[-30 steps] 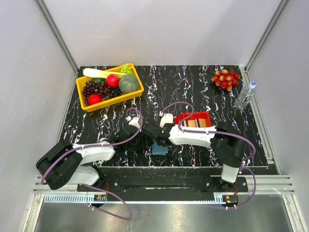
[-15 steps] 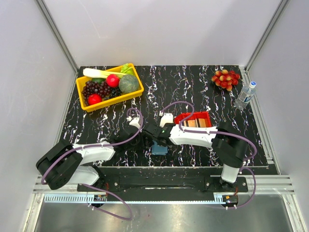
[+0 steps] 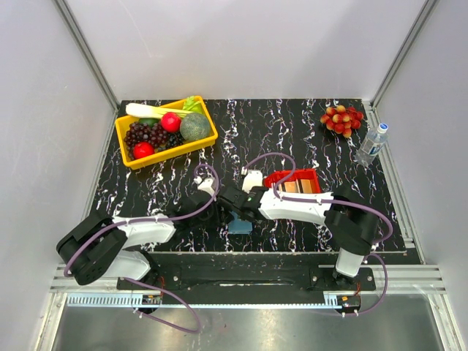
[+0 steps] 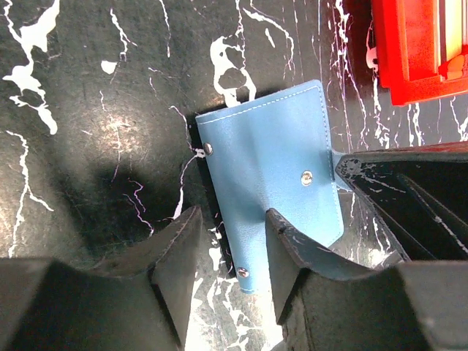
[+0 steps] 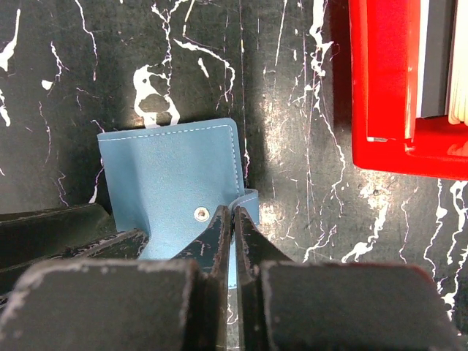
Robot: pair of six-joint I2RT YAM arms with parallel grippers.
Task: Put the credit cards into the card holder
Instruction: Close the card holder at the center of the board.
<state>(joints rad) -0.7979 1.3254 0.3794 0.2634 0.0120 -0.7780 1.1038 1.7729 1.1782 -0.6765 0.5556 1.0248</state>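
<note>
The blue holder lies flat and closed on the black marbled table, near its front edge, between the two arms. The left gripper has its fingers apart over the near corner of the holder; I cannot tell if they touch it. The right gripper has its fingers pressed together on the small flap at the holder's side. The cards are standing in the red tray, near the holder but apart from it.
</note>
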